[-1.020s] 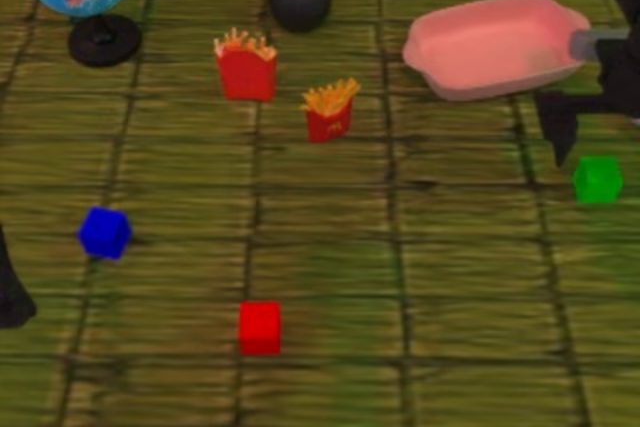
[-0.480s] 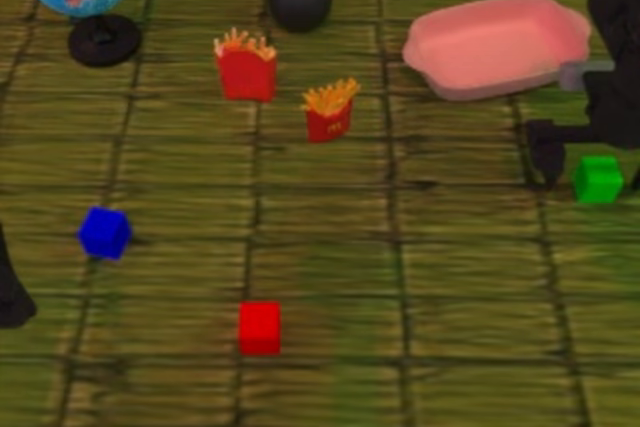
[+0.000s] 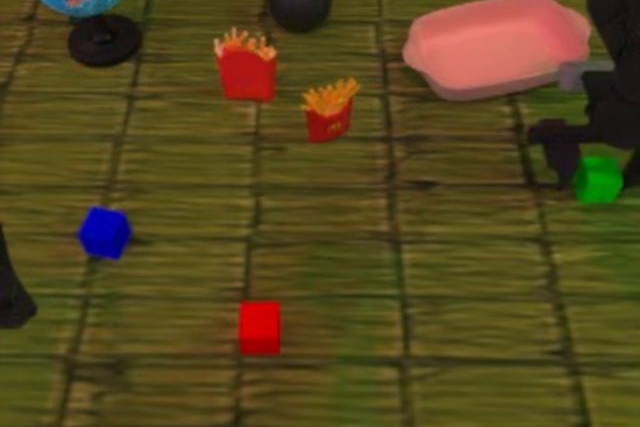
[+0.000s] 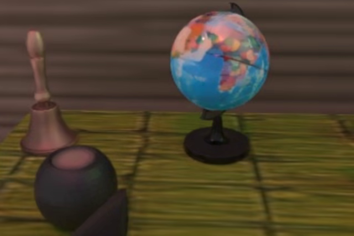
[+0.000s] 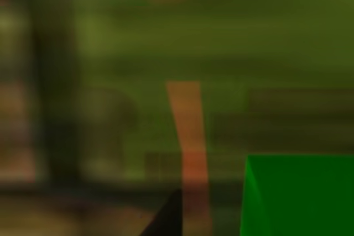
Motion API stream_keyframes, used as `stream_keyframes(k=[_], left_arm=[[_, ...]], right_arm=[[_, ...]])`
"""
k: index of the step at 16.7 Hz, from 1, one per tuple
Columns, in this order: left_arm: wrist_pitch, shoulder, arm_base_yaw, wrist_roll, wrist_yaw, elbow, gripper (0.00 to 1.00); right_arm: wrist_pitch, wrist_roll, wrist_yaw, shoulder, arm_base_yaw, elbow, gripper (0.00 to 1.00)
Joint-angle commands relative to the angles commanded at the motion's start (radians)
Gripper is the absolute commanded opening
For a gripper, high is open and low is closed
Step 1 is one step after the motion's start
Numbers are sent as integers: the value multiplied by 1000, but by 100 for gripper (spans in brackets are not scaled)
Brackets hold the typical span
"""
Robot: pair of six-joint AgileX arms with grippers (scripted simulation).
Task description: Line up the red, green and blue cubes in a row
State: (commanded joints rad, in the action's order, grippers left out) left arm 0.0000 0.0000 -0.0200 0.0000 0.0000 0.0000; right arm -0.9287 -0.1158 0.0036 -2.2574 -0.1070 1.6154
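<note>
Top view puts my right gripper [image 3: 598, 159] low over the green cube [image 3: 598, 179] at the table's right edge, just below the pink dish [image 3: 495, 44]. One dark finger stands left of the cube and another shows at its right, so the jaws look spread around it, with nothing gripped yet. The red cube [image 3: 260, 328] sits low near the middle and the blue cube [image 3: 105, 232] is well apart at the left, beside my parked left arm; I cannot tell how that gripper's jaws stand. On the right wrist view the green cube [image 5: 298, 194] fills one corner, off centre, so I judge the risk is a finger landing on it or nudging it askew on closing. A yellow arch mark shows on the nearer fries carton [image 3: 328, 113]; I can read no other writing
</note>
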Motion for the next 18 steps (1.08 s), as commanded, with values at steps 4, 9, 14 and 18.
stream_keyframes(k=[4, 9, 14, 18], left_arm=[[0, 0, 0, 0, 0, 0, 100], [0, 0, 0, 0, 0, 0, 100], [0, 0, 0, 0, 0, 0, 100], [0, 0, 0, 0, 0, 0, 100]], right_arm=[[0, 0, 0, 0, 0, 0, 10], [0, 0, 0, 0, 0, 0, 0], [-6, 0, 2, 18, 3, 5, 0], [-83, -1, 2, 38, 1, 65, 0]])
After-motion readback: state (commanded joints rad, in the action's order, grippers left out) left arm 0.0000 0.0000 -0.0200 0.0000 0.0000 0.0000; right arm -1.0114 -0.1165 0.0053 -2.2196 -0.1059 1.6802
